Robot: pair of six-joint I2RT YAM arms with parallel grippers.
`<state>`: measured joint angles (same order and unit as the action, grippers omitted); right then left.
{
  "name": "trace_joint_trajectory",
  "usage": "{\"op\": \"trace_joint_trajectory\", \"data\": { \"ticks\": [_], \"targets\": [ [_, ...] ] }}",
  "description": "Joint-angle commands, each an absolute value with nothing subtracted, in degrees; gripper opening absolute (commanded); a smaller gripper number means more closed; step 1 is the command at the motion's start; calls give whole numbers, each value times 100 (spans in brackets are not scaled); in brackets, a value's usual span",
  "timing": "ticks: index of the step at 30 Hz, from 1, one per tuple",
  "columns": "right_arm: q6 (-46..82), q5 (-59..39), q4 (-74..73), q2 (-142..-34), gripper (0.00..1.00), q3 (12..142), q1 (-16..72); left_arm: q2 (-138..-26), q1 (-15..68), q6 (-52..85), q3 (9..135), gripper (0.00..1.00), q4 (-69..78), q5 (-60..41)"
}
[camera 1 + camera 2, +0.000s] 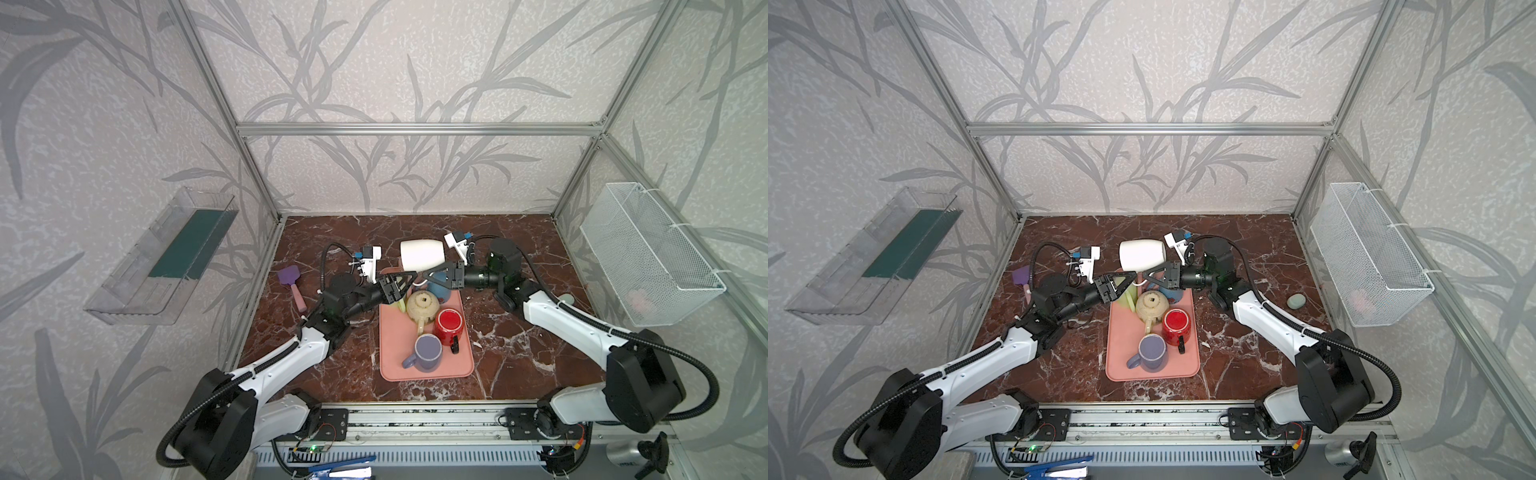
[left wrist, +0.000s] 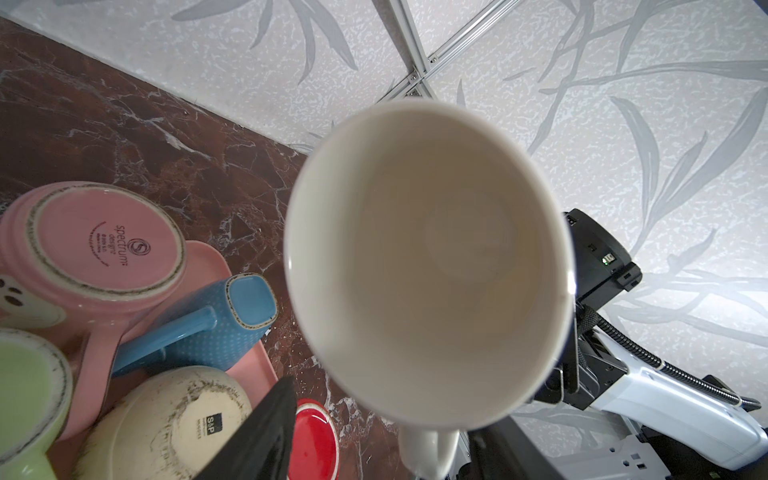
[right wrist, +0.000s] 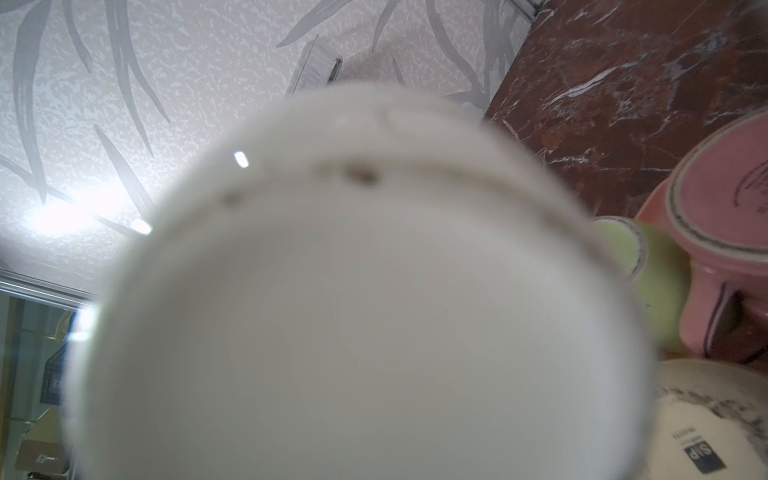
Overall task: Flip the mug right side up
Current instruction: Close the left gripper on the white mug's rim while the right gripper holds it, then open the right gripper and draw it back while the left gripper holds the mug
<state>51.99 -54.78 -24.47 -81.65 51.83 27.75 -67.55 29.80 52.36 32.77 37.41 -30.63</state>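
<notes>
Horizontally, right pincer (image 1: 424,276) outstretched, clamping sideways mug (image 1: 422,253)

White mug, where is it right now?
In both top views the white mug hangs sideways in the middle, above the far end of the pink tray, gripped by the right tool.

On the table (image 1: 519,353), a tray (image 1: 395,359) crowded with cups (image 1: 428,351), a mug (image 1: 422,254) aloft over its far end, a spatula (image 1: 294,289) to its left.

White mug (image 1: 420,253) glossy ceramic; tabletop (image 1: 519,361) polished marble-look.
</notes>
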Motion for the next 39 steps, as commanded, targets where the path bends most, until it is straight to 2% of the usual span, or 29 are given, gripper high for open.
{"op": "trace_joint_trajectory", "data": {
  "ticks": [1,14,15,16,17,27,34,39],
  "targets": [
    [5450,-5832,-3475,-8190,0,5385,2766,-6868,3021,5270,3445,62,4275,-3149],
    [5237,-5838,-3389,-8396,0,5294,2953,-7003,3075,5270,3419,62,4603,-3149],
    [5206,-5816,-3363,-8407,0,5276,2969,-7021,3079,5616,3419,62,4643,-3149],
    [5174,-5789,-3345,-8411,0,5260,2987,-7036,3084,5840,3419,26,4711,-3473],
    [5148,-5760,-3339,-8414,0,5237,2995,-7044,3083,5866,3402,17,4770,-3499],
    [5090,-5695,-3400,-8551,0,5194,3059,-7024,3094,5934,3298,1,4939,-3484],
    [5076,-5677,-3429,-8632,0,5186,3058,-6872,3099,5871,3192,0,4775,-3346],
    [5043,-5643,-3428,-8675,19,5164,3049,-6751,3088,5841,3127,0,4524,-3238]
  ]
}}
